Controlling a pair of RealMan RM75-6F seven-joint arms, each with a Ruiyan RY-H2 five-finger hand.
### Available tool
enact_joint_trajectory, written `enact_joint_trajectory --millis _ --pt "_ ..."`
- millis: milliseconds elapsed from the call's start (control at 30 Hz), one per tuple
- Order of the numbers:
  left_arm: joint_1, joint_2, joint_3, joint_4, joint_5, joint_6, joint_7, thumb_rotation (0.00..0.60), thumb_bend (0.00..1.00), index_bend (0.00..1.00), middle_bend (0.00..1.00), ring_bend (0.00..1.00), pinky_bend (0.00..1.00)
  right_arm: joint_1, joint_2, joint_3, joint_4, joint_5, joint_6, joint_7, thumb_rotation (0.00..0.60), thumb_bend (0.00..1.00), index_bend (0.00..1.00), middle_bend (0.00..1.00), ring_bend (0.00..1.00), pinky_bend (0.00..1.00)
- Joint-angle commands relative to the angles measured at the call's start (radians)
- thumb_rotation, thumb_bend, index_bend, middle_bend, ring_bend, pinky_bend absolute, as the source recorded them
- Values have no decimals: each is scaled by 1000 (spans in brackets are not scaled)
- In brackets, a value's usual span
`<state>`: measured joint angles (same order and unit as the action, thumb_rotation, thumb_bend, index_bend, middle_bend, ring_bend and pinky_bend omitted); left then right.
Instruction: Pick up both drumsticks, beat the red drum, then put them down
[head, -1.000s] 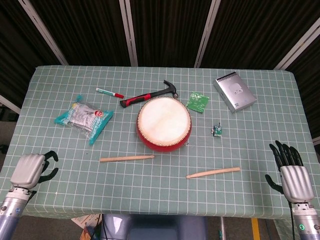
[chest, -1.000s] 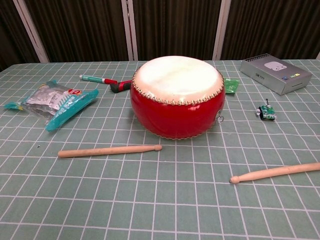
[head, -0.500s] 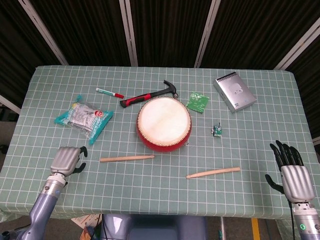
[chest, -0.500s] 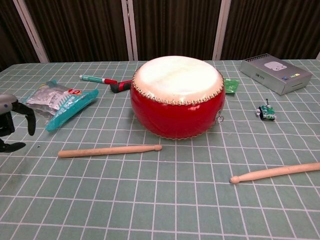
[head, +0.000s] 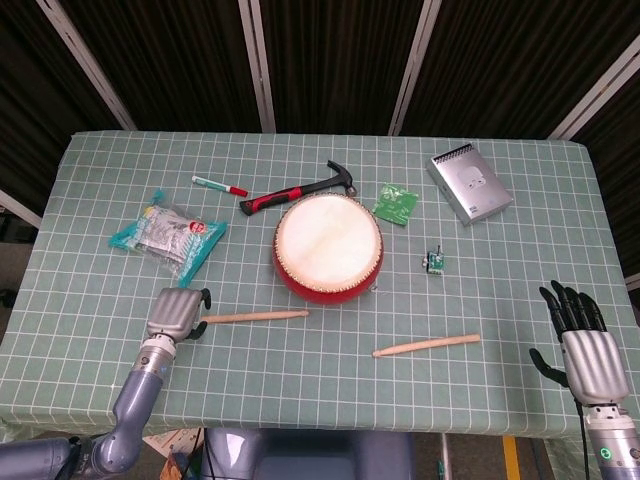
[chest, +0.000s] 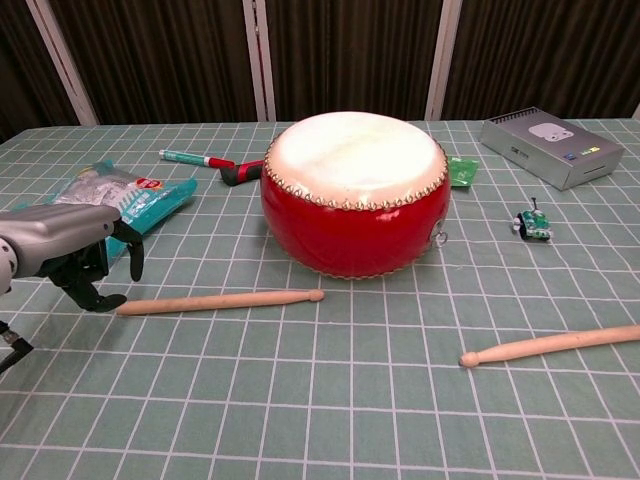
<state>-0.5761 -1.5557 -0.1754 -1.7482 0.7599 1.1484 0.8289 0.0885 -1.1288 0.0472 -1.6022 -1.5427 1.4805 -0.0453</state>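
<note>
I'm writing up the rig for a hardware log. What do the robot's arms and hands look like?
Both match: the left hand and right hand have a silver-grey, ridged metal back and black fingers. Each sits on a rounded grey-blue arm with a paler band at the wrist. A small green light glows on the right arm near the frame's bottom edge. Loose black cables show, but no lettering.

Hammer (chest: 243, 171) mostly behind red drum (chest: 355, 195), right drumstick (chest: 550, 344) cut by frame edge
</note>
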Motion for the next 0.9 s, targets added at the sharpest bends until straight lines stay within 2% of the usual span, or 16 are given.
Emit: enact_joint_trajectory --millis 33,367,767,900 --pt "-17 -28 1 22 -19 12 9 600 316 444 1000 1000 1000 -1 -1 0 -1 0 2 2 600 308 0 0 2 74" --pt "-58 -105 -2 85 -72 28 17 600 316 455 1000 1000 1000 -2 1 0 -3 -1 3 11 600 308 0 0 2 73" --pt "-85 -153 4 137 -118 36 27 600 318 482 1000 1000 1000 -3 6 -1 -11 4 -1 29 600 307 0 0 2 74" --pt "-89 -159 10 145 -125 38 25 600 380 526 1000 1000 1000 -3 8 0 -12 4 -1 32 600 307 0 0 2 74"
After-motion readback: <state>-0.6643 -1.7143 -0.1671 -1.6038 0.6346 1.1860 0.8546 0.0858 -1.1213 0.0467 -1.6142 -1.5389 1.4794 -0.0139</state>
